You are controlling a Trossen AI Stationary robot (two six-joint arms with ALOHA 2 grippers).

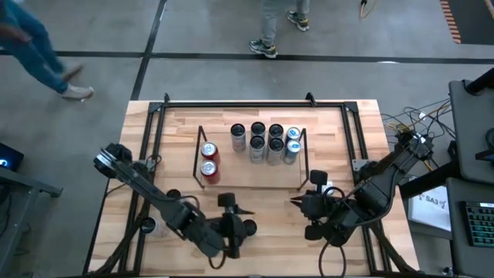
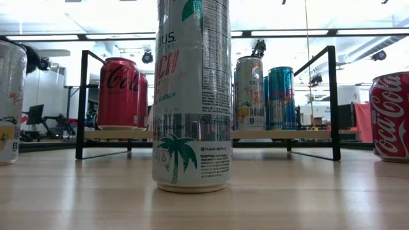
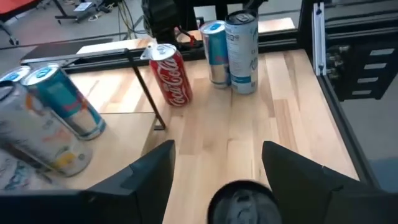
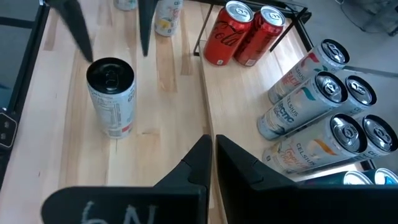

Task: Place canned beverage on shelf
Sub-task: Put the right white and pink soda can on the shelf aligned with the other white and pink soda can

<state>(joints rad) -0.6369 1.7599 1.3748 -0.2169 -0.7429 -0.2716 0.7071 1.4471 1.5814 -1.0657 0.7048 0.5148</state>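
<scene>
Two fingers of your left gripper [image 3: 217, 149] stand well apart and hold nothing — the tall white can [image 3: 239, 200] is upright on the counter [image 1: 278, 251], below the gap between them, with no contact that I can see. Your right gripper [image 4: 211, 154] waits on the can's other side, fingers pressed together, empty. The can is in front of the shelf [image 1: 247, 176], not on it. The shelf already carries two red cans [image 1: 208, 158] at one end and a cluster of slim cans [image 1: 266, 141] toward the other, with free room between them. Handling guess: smooth printed metal, so slick; thin wall, dents if you squeeze hard; tall and narrow, so tippy. Take it around the mid-body, fingers square on opposite sides — not at the rim, not low.
</scene>
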